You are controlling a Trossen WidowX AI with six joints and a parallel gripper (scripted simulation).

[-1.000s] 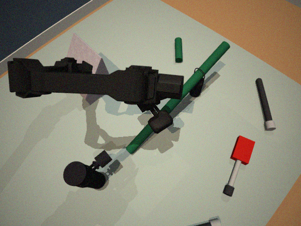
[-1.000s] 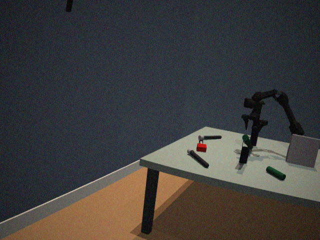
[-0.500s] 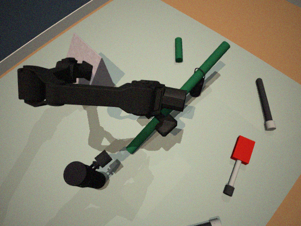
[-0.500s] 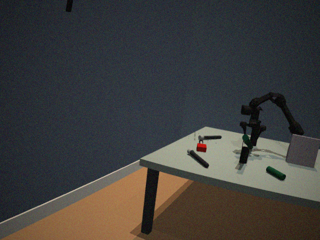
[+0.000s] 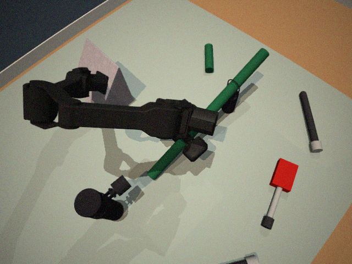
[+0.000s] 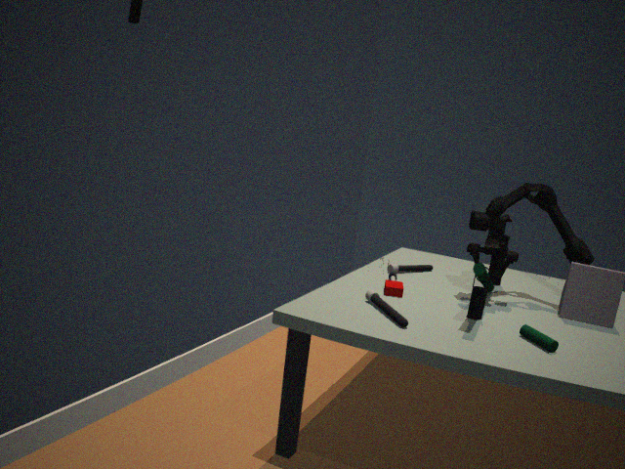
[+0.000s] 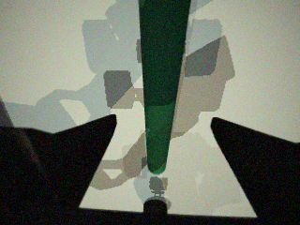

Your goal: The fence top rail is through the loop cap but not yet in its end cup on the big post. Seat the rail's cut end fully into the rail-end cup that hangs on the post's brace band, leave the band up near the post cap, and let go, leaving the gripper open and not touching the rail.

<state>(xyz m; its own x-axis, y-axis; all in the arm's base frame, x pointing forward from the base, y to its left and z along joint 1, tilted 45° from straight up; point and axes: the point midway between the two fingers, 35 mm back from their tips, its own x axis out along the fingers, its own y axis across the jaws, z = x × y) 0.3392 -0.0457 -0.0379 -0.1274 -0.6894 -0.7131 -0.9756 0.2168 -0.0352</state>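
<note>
The green top rail [image 5: 251, 65] [image 6: 481, 275] [image 7: 164, 56] slants through the wire loop [image 5: 228, 82] on the short black post [image 5: 229, 104] [image 6: 476, 303]. Its lower-left end in the top view is outside the dark end cup [image 5: 121, 185], with a small gap between them. The cup sticks out from the big black post [image 5: 88, 202] [image 6: 497, 275] near its cap, roughly facing the rail end. My gripper [image 7: 163, 120] is open over the middle of the rail. The rail runs lengthwise between the spread fingers in the wrist view, ungripped. The arm hides part of the rail; contact cannot be told.
A short green rod [image 5: 208, 58] [image 6: 538, 338] lies beyond the rail. A pinkish wedge [image 5: 95, 58] [image 6: 590, 295] stands by the arm. A dark white-ended rod [image 5: 309, 119] [image 6: 389, 309] and a red-headed mallet [image 5: 284, 174] [image 6: 394, 288] lie on the rail's other side.
</note>
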